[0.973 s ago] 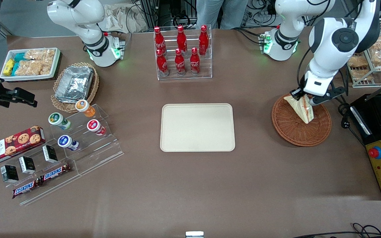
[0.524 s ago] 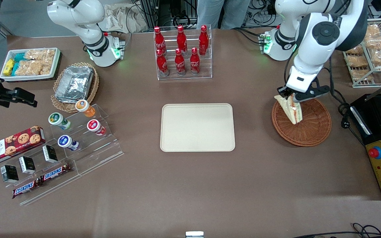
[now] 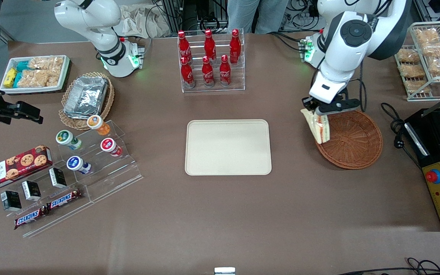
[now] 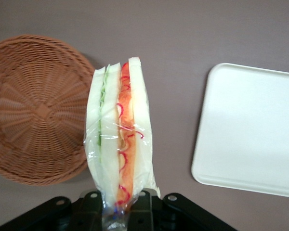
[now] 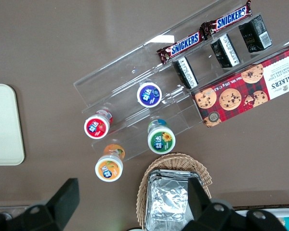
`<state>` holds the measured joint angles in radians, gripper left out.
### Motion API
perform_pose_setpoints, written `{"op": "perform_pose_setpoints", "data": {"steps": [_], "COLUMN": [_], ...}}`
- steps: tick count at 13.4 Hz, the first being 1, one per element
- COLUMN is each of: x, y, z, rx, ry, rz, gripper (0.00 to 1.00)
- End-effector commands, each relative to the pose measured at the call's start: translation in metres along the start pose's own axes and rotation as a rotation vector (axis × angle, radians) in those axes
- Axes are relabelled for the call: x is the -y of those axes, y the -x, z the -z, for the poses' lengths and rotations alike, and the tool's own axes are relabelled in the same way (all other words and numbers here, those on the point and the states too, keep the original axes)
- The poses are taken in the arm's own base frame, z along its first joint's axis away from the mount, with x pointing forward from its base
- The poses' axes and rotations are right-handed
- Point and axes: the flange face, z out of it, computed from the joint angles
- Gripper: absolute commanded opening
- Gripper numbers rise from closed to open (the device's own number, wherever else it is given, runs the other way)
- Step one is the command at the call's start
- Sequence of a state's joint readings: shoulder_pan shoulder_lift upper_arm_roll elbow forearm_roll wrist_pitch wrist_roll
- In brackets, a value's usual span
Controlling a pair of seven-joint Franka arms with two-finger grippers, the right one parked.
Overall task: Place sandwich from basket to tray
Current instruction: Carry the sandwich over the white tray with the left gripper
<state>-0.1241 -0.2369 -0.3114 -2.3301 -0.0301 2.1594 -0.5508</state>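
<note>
One big brown counter (image 3: 220, 214) holds the flat cream tray (image 3: 228, 147) in its middle and the round brown basket (image 3: 351, 141) toward the working arm's end. The end effector (image 3: 321, 110) grips the sandwich (image 3: 318, 127), which hangs in the air over the basket's rim nearest the tray.

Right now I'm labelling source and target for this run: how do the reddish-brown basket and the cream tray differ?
The basket is round, woven reddish-brown wicker; the tray is a rectangular, smooth cream sheet with rounded corners. The basket has a raised woven wall; the tray only a low rim. The end effector holds the sandwich over the basket's edge, apart from the tray. Both lie flat on the table with nothing in them.
</note>
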Motion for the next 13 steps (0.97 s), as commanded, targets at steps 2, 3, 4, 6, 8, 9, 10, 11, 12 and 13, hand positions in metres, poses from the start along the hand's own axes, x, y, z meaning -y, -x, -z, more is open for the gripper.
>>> {"op": "perform_pose_setpoints", "data": {"steps": [2, 3, 4, 6, 8, 9, 10, 11, 12, 13], "x": [-0.048, -0.058, -0.068, -0.09, -0.103, -0.107, -0.111, -0.115, -0.118, -0.126], "y": [-0.006, -0.005, -0.004, -0.004, -0.006, -0.007, -0.007, -0.006, -0.006, -0.002], "z": [0.001, -0.001, -0.003, -0.006, -0.011, -0.014, -0.018, -0.023, -0.03, -0.035], "rx": [0.033, 0.037, 0.039, 0.037, 0.05, 0.052, 0.043, 0.043, 0.047, 0.045], "ry": [0.028, 0.032, 0.035, 0.042, 0.052, 0.058, 0.071, 0.076, 0.081, 0.089], "rz": [-0.017, -0.039, -0.066, -0.117, -0.136, -0.138, -0.143, -0.151, -0.155, -0.172], "gripper": [0.0, 0.0, 0.0, 0.0, 0.0, 0.0, 0.0, 0.0, 0.0, 0.0]}}
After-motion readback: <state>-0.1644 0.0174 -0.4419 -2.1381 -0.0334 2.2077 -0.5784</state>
